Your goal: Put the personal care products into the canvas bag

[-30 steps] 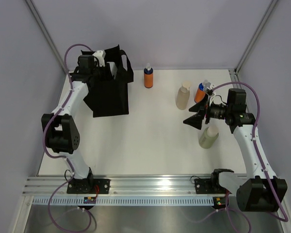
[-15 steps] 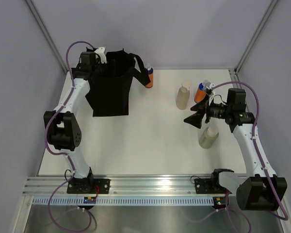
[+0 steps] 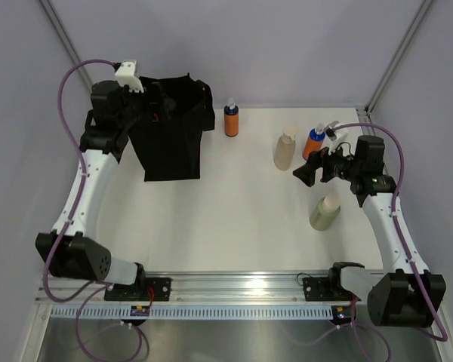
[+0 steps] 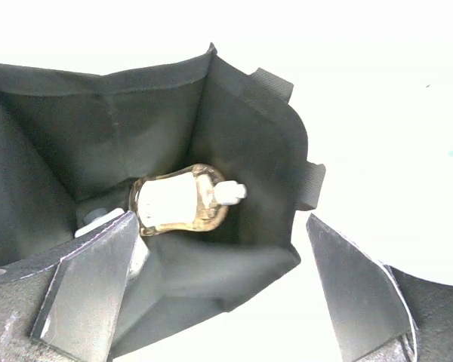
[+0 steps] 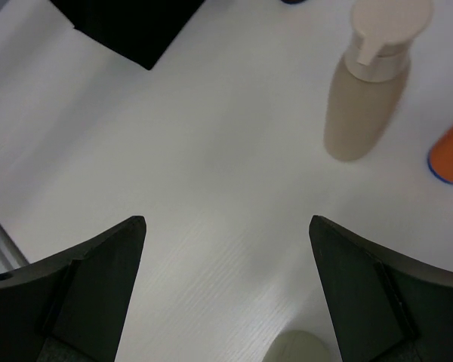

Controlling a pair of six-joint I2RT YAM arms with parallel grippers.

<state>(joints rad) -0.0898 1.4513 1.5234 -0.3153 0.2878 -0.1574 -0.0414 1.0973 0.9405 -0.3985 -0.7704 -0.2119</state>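
The amber bottle (image 4: pixel 177 202) lies in the canvas bag (image 4: pixel 241 113) beneath the open left tool (image 4: pixel 220 217); ahead of the open right tool (image 5: pixel 226 219) stands the beige pump bottle (image 5: pixel 362 105), probably light, stiff and slick, so grip mid-body, below the pump.

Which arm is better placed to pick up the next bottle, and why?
Right. The right gripper is open, close beside the beige pump bottle and an orange bottle, with the olive-green bottle nearby too. The left gripper is open over the canvas bag, away from that cluster.
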